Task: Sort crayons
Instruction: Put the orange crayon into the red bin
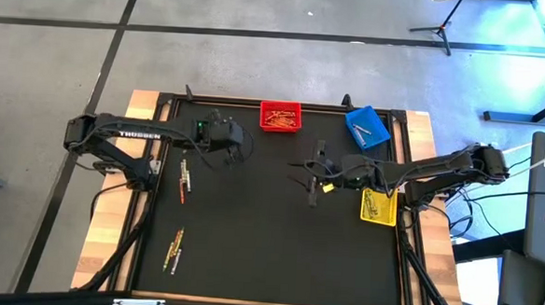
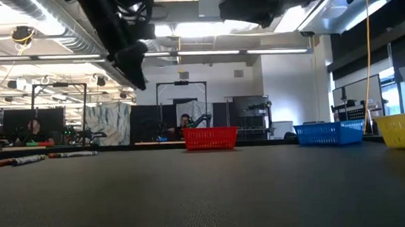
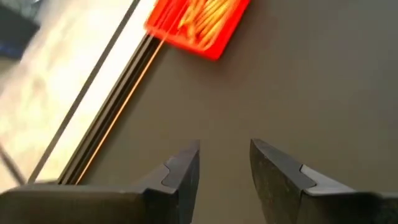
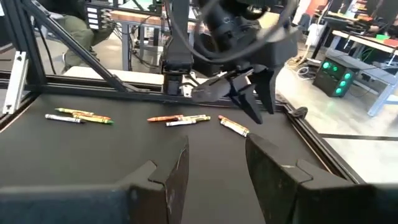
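Loose crayons lie on the black mat in two small groups at the left, one (image 1: 184, 178) farther back and one (image 1: 174, 250) nearer the front, with a single crayon farthest back under the left arm; the right wrist view shows them as scattered sticks (image 4: 180, 119). The red bin (image 1: 281, 116) at the far edge holds more red and orange crayons (image 3: 205, 15). My left gripper (image 1: 243, 149) hangs open above the mat, left of the red bin, with nothing between its fingers (image 3: 224, 146). My right gripper (image 1: 313, 173) is open over the mat's middle right and also holds nothing (image 4: 217, 140); it faces the left arm.
A blue bin (image 1: 367, 127) stands at the far right and a yellow bin (image 1: 378, 206) at the right edge, close to my right arm. A raised black frame (image 1: 163, 105) borders the mat. Bare mat spreads across the middle and the near side.
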`<state>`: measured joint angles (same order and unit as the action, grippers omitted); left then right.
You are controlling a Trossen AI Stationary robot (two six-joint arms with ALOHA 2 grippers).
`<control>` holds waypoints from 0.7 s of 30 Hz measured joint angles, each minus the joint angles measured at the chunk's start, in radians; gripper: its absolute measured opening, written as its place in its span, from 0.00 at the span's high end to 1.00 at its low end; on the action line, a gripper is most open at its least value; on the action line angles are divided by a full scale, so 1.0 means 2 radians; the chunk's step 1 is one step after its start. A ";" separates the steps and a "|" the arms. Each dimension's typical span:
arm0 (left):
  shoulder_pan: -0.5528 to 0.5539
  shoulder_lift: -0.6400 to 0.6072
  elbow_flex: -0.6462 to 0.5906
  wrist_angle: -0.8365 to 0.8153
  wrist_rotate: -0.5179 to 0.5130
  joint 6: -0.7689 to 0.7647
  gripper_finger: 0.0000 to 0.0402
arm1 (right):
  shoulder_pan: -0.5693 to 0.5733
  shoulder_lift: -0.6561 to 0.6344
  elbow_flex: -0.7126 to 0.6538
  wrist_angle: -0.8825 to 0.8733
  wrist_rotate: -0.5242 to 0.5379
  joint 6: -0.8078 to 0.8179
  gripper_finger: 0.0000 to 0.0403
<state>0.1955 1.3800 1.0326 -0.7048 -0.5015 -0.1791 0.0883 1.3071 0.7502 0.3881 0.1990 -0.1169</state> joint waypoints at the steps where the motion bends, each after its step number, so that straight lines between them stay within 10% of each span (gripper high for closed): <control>1: 0.009 0.000 0.001 -0.009 0.003 -0.001 0.67 | 0.000 0.000 0.000 -0.001 0.000 0.000 0.61; 21: 0.203 0.000 -0.043 -0.105 0.078 -0.029 0.67 | -0.002 0.000 0.000 -0.040 0.001 -0.007 0.61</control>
<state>0.6022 1.3796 0.9464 -0.9149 -0.3451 -0.2370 0.0852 1.3071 0.7502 0.3088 0.2005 -0.1318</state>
